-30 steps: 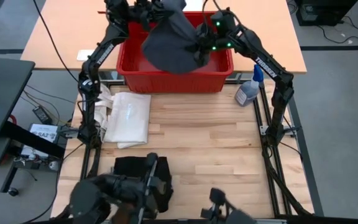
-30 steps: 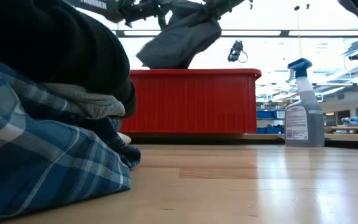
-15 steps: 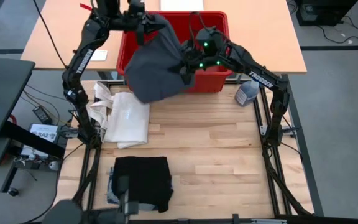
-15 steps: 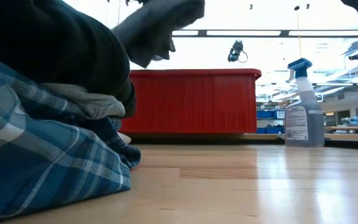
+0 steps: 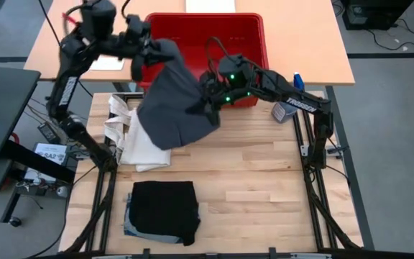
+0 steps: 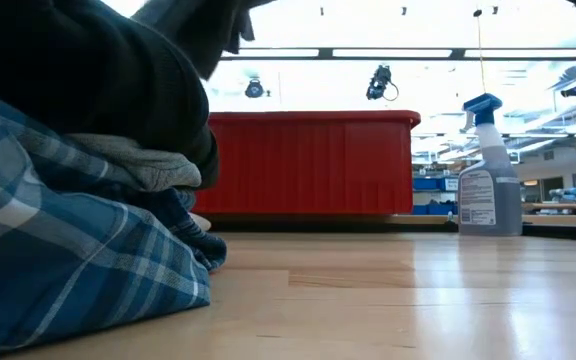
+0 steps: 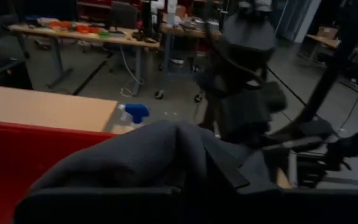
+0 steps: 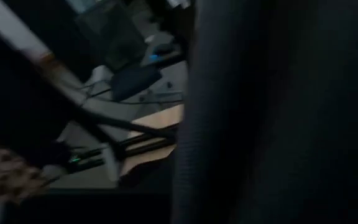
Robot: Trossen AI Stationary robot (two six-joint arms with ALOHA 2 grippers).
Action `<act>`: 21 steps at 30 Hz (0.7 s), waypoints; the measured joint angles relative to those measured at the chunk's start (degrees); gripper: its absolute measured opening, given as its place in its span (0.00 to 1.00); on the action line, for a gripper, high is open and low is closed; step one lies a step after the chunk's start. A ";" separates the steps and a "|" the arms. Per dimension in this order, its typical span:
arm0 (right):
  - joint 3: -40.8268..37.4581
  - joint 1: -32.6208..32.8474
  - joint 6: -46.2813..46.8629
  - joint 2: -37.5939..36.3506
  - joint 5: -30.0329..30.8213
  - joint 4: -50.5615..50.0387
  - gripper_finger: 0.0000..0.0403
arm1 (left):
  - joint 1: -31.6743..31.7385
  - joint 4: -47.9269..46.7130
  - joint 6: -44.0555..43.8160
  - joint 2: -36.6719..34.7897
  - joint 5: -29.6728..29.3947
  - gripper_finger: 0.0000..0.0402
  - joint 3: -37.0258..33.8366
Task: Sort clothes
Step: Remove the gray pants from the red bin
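dark grey cloth (image 5: 172, 104) hangs in the air between my two grippers, spread like a sheet above the far left part of the table, in front of the red bin (image 5: 246, 29). my left gripper (image 5: 144, 52) pinches its upper far corner, and from the left wrist view i see the grey fabric (image 7: 160, 155) bunched right at that arm's fingers. my right gripper (image 5: 205, 99) clamps the cloth's right edge, just in front of the bin's near wall; the right wrist view is filled with dark fabric (image 8: 278, 112) pressed close to the lens. the lower part of the cloth hangs in the air and, in the high view, hides part of the white tote bag (image 5: 146, 140), which lies flat on the wooden table (image 5: 264, 173) near the left edge. well apart from that, at the near left of the table, i see a folded stack with black fabric (image 5: 165, 208) on top; in the low view the same stack sits close to the camera, with the blue-and-white plaid cloth (image 6: 68, 260) at the bottom. a spray bottle (image 6: 488, 175) stands at the right of the bin.
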 joint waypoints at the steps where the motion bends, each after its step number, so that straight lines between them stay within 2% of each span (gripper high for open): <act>1: 0.01 0.79 1.23 0.00 -1.03 0.10 0.12 | -1.45 -1.31 -0.63 -0.99 -1.42 0.10 0.00; 6: 0.00 5.94 4.24 0.00 -6.38 0.50 0.12 | -10.30 -8.41 -6.76 -5.42 -8.65 0.10 0.00; 12: 0.01 12.24 4.23 0.00 -9.36 1.44 0.12 | -23.24 -16.16 -16.06 -9.12 -17.40 0.10 0.00; 16: 0.01 15.63 4.70 0.00 -9.12 1.85 0.12 | -32.56 -18.91 -22.76 -10.50 -23.28 0.10 -0.02; 21: -0.01 19.14 7.83 1.15 -8.36 4.42 0.12 | -42.77 -21.42 -26.13 -10.74 -29.76 0.10 -0.02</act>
